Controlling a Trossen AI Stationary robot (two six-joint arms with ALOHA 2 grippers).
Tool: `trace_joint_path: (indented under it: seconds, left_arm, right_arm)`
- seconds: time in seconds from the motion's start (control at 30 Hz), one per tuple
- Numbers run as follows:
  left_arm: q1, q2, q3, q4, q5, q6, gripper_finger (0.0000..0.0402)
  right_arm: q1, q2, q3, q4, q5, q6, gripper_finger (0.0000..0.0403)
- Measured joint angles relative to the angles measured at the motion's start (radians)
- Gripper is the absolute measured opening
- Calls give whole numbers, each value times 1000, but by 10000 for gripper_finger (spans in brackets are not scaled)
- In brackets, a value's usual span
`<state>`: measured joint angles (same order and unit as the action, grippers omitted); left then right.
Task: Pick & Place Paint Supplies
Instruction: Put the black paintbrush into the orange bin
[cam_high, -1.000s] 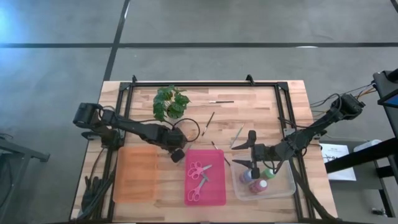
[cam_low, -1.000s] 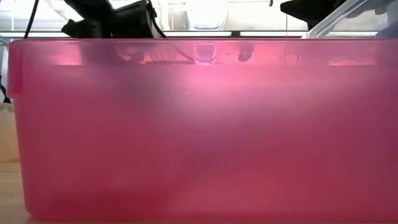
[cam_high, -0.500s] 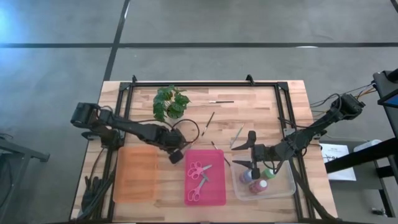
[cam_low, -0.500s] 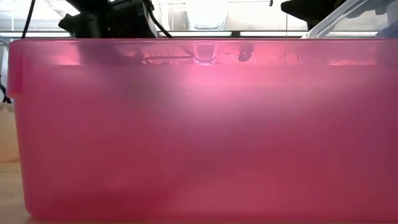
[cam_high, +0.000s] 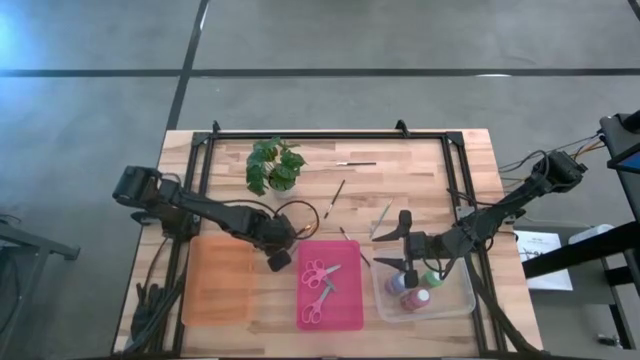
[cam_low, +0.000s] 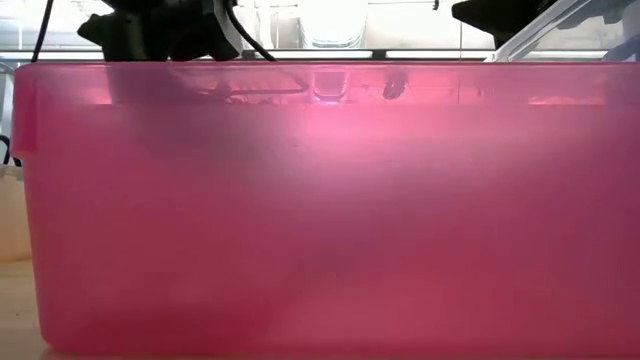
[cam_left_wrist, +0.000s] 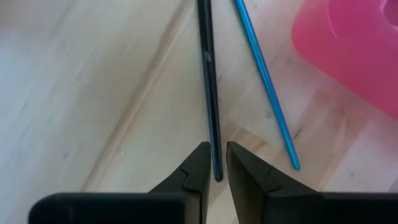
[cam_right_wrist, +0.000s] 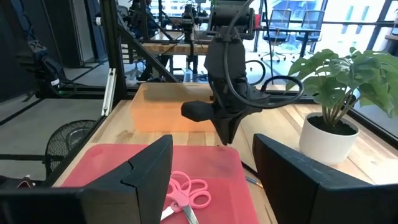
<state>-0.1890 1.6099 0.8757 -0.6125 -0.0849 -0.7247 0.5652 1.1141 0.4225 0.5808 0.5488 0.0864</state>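
the left gripper (cam_left_wrist: 215, 163) stands low over the table (cam_high: 430, 170) beside the pink bin (cam_high: 345, 310), fingers slightly apart around the end of a dark brush (cam_left_wrist: 209, 81); it seems loose, but i cannot tell. the right gripper (cam_high: 396, 248) waits open over the clear bin (cam_high: 462, 300).
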Motion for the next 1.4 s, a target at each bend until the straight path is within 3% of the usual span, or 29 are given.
trace_joint_path:
  seconds: [0.4,0.53,0.6,0.9,1.13,1.4]
  left_arm:
    - [0,127,11,-10,48,-9,63]
    - [0,147,14,-10,44,-34,33]
    - [0,148,14,-10,44,-38,15]
    - [0,128,87,-103,-37,-33,0]
    - [-3,110,167,-230,-88,-11,1]
    - [-4,97,183,-251,-88,-4,1]
  right_arm:
    - [0,0,3,1,0,-3,219]
    - [0,0,3,0,0,-3,219]
    - [0,0,3,0,0,-3,219]
    - [0,0,3,0,0,-2,219]
    - [0,0,3,0,-1,0,219]
    - [0,0,0,0,-7,0,219]
